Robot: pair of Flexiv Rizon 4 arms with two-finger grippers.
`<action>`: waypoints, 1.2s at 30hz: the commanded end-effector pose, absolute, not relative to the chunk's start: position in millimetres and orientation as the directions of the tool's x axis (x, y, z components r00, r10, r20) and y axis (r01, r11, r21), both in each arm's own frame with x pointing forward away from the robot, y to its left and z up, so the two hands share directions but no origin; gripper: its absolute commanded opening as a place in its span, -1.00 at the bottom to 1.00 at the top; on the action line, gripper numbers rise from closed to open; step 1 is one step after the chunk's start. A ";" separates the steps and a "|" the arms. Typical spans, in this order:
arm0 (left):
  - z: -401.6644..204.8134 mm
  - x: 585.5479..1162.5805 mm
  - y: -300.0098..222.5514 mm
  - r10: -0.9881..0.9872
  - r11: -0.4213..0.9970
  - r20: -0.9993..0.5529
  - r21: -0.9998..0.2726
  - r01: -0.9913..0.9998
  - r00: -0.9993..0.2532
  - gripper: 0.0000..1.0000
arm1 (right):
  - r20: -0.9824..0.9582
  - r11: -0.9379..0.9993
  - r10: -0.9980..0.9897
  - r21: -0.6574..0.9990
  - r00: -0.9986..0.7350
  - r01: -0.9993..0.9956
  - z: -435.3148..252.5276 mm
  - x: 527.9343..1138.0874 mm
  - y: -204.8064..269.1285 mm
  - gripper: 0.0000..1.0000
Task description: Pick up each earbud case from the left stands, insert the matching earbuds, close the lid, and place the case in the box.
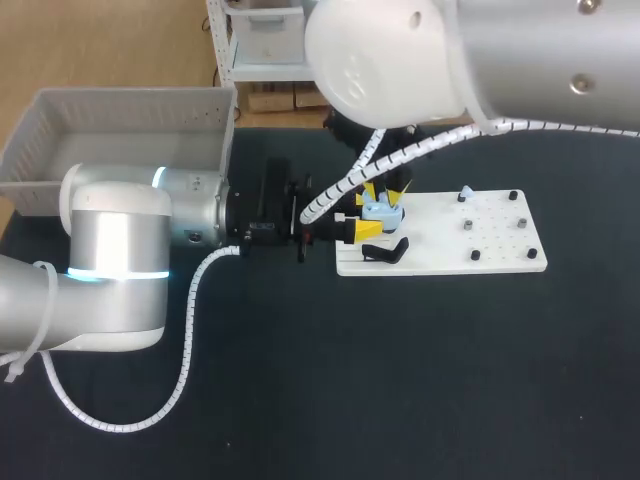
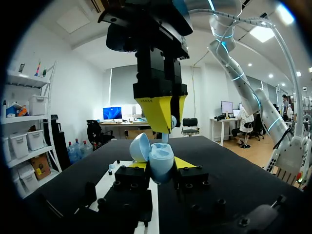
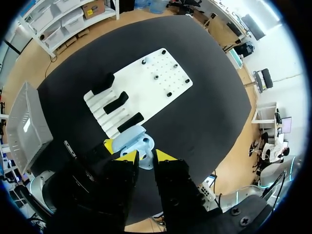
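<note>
**Open case held under the right claw**

The left claw [image 2: 163, 165] holds the earbud case [image 2: 160, 162]. One yellow fingertip [image 2: 138, 165] presses against one side of the case and the other tip against the opposite side, so the case fills the gap between them. The case is pale blue and its lid [image 2: 140, 146] is tipped back, leaving the inside open to the top.

The right claw [image 2: 163, 116] hangs straight above the case, pointing down at it, with its yellow tips just over the open top. This claw grips something too.

From the right wrist, the case [image 3: 137, 141] lies just ahead of the right claw [image 3: 145, 158]. One yellow tip of the left claw [image 3: 108, 145] peeks out beside it. Beyond the case is the white board [image 3: 146, 83], with three black stands [image 3: 117, 103] in a row along the end nearest the claws. The grey box [image 3: 27, 126] is well off to one side of the board.

From above, the left claw [image 1: 358, 230] reaches in level over the black table [image 1: 400, 380] to the near end of the white board [image 1: 450, 240]. The case [image 1: 382, 211] is just over that end, and the right claw [image 1: 385, 190] comes down onto it from above. The box [image 1: 120, 125] sits behind the left arm, well apart from both claws.
</note>
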State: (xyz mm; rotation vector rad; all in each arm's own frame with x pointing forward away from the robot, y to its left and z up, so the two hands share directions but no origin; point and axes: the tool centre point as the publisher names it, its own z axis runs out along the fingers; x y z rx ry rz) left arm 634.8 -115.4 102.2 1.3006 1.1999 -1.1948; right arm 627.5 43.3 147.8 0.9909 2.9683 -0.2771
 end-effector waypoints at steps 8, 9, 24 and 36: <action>101.6 633.4 -115.5 0.050 -0.044 -0.998 0.035 0.998 0.037 -1.00 | -0.049 0.780 0.605 -0.164 -0.795 0.604 143.6 631.3 41.4 -1.00; 101.6 633.4 -115.5 0.050 -0.044 -0.998 0.035 0.998 0.037 -1.00 | -0.048 0.779 0.606 -0.165 -0.794 0.604 143.0 631.6 41.3 -1.00; 101.6 633.4 -115.5 0.050 -0.044 -0.998 0.035 0.998 0.037 -1.00 | -0.048 0.772 0.615 -0.168 -0.787 0.613 137.4 633.7 37.5 -1.00; 101.6 633.4 -115.5 0.050 -0.044 -0.998 0.035 0.998 0.037 -1.00 | -0.042 0.766 0.625 -0.160 -0.779 0.623 137.1 632.2 35.6 1.00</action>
